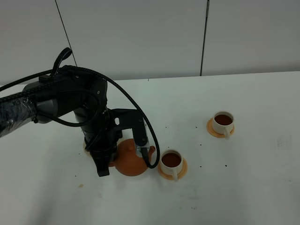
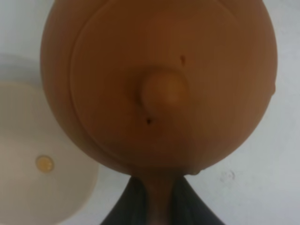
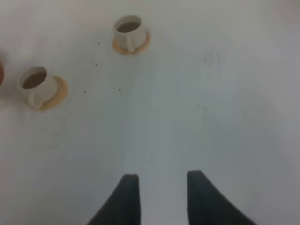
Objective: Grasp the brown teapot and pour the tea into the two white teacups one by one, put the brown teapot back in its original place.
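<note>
Your left gripper (image 1: 123, 157) was clamped on the brown teapot (image 1: 132, 158), its dark fingers (image 2: 124, 206) pinching the stubby handle from both sides in the left wrist view; the teapot was held by your left arm (image 1: 70, 105) near the left front of the white table (image 1: 253, 187), its spout pointing toward the nearer cup; whether its base touched the table could not be told from the high view.

The cream saucer (image 2: 44, 154) lay just beside the teapot, and the pot was off it rather than seated on it; in the left wrist view a small yellowish spot (image 2: 45, 163) showed in the saucer's bare well; in the high view only a sliver of that saucer peeked out behind the arm.

You could see the nearer teacup (image 1: 171, 162) on its orange saucer (image 1: 183, 168) just to the right of the teapot, holding dark tea; the farther teacup (image 1: 223, 123) sat on its own orange saucer (image 1: 212, 130) well apart, further right and back, also holding tea; small dark specks (image 1: 200, 143) dotted the table between them.

Your right gripper (image 3: 161, 199) hung over bare table with its jaws apart and nothing between them; both cups showed in its view, well clear of it.
</note>
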